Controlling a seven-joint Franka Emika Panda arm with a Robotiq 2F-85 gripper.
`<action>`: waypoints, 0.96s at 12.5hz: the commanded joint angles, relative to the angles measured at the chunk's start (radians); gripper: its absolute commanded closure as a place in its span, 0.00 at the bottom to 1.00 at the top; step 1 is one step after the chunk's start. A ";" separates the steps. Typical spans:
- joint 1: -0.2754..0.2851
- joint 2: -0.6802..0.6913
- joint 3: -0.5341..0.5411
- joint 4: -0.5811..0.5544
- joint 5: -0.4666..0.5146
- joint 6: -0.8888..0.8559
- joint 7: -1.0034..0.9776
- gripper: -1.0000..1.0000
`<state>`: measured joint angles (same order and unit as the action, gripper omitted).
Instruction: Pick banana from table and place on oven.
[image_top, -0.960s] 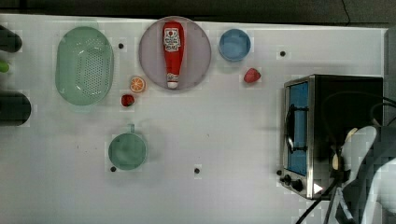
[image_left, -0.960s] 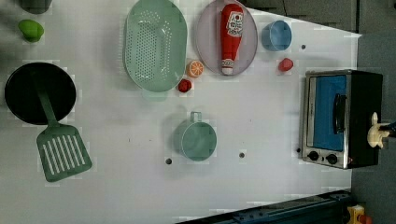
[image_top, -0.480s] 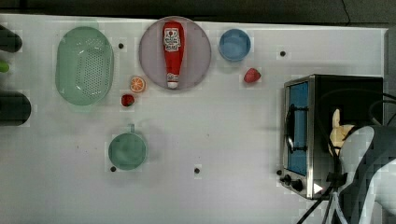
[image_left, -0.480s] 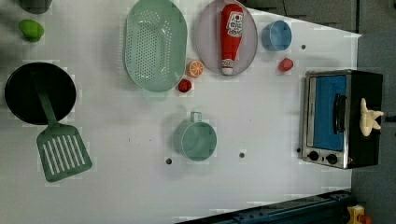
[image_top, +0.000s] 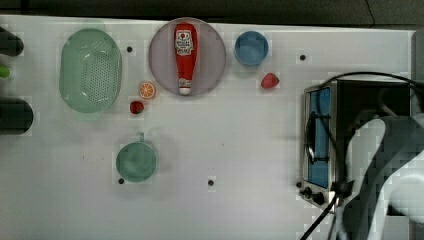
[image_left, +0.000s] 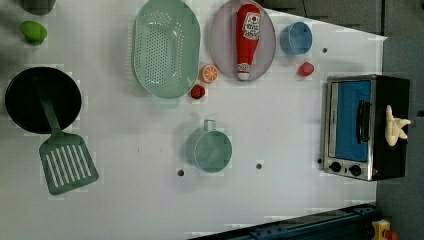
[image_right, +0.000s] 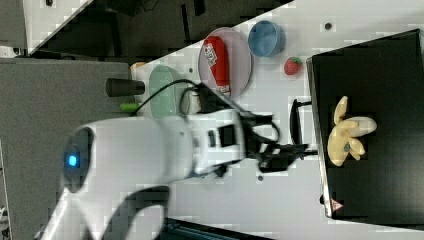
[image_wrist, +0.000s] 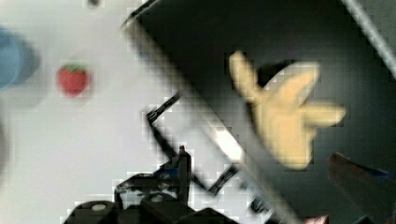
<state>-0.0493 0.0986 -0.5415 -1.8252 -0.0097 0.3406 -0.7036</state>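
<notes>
- While the small cream-yellow lumpy banana (image_right: 346, 133) lay on the flat black top of the boxy silver oven (image_right: 380, 80), nothing held it.
- The claw stood fully open.
- Near the oven, a red strawberry (image_top: 270, 80) sat on the big white table (image_top: 225, 130).

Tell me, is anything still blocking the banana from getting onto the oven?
No. The banana already lies on the oven's black top, with nothing visible around it there.
</notes>
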 joint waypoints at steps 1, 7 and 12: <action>0.066 -0.146 0.102 0.012 -0.002 -0.142 0.283 0.00; 0.077 -0.340 0.408 0.007 -0.059 -0.340 0.763 0.00; 0.077 -0.400 0.451 -0.006 -0.059 -0.388 0.825 0.00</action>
<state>0.0732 -0.3149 -0.0182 -1.8193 -0.0665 -0.0417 0.0450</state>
